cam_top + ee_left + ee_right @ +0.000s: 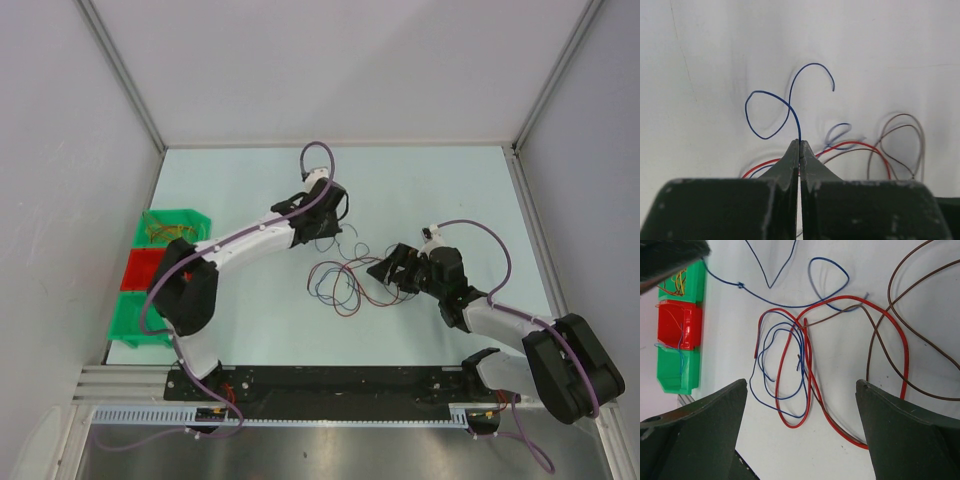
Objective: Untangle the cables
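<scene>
The cables lie in a loose tangle of red, blue and brown wires on the table between the two arms. My left gripper hangs at the tangle's far edge. In the left wrist view it is shut on a thin blue cable that curls up out of the fingertips, with a red cable and a brown cable on the table behind. My right gripper is at the tangle's right side. It stands open above loops of red cable, blue cable and brown cable, holding nothing.
At the table's left edge a row of small bins holds more wires: a green bin, a red bin and another green bin. The red bin shows in the right wrist view too. White walls enclose the table.
</scene>
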Action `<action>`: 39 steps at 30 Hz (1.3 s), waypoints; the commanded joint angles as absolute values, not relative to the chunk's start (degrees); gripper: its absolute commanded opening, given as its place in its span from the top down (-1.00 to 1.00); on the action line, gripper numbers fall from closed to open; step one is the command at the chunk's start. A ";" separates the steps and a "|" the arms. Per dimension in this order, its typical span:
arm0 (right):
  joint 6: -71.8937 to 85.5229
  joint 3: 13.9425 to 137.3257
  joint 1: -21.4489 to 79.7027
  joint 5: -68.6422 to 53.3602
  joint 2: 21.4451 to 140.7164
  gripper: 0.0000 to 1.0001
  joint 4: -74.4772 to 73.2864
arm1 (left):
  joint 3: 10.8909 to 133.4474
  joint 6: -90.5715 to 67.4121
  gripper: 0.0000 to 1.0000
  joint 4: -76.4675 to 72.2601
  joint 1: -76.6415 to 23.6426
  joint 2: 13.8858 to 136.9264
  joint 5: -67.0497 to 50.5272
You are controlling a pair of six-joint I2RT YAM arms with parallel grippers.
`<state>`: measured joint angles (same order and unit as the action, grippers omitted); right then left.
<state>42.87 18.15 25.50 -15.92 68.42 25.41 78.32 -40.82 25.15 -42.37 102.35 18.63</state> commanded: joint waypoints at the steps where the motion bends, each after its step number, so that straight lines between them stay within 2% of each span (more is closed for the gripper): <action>1: 42.89 20.39 25.31 -15.73 68.55 -0.88 27.33 | 82.79 -38.59 0.99 27.15 -42.72 96.60 17.14; 14: 42.89 20.39 25.31 -15.47 68.38 -0.88 26.98 | 96.05 -32.00 0.99 31.37 -42.71 90.00 15.99; 18: 42.89 20.30 25.31 -15.38 68.29 -0.87 26.89 | 96.07 -31.55 0.99 31.82 -42.19 88.77 18.02; 28: 43.07 20.39 25.31 -15.38 68.47 -0.88 26.89 | 86.06 -32.43 0.99 31.90 -36.13 79.73 18.81; 39: 43.07 21.62 25.22 -15.56 70.14 -0.88 25.67 | 70.23 -32.70 0.99 34.80 -22.16 65.05 22.15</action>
